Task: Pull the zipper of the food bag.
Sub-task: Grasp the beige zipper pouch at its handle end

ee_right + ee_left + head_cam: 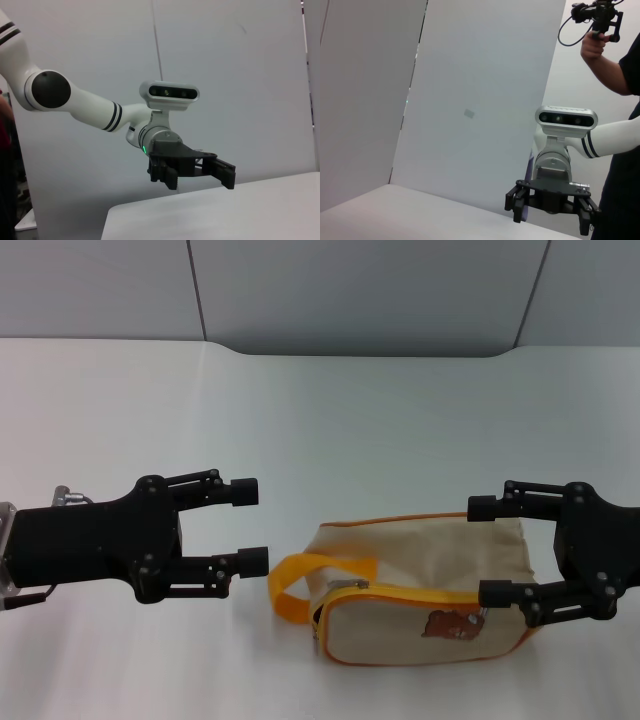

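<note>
Risk: right gripper, fingers apart around beige canvas food bag, may miss small silver zipper tab; left gripper open beside orange loop handle.

cloth bag on a smooth matt worktop, flanked by matt black claws

the food bag looks like woven beige canvas, dull and slightly coarse, with orange fabric piping and a softer orange webbing handle. the zipper shows a small silvery pull, probably metal. the worktop is pale, smooth and matt. the left claw and right claw are matt black, seemingly hard plastic, with duller rubbery-looking pads.
</note>
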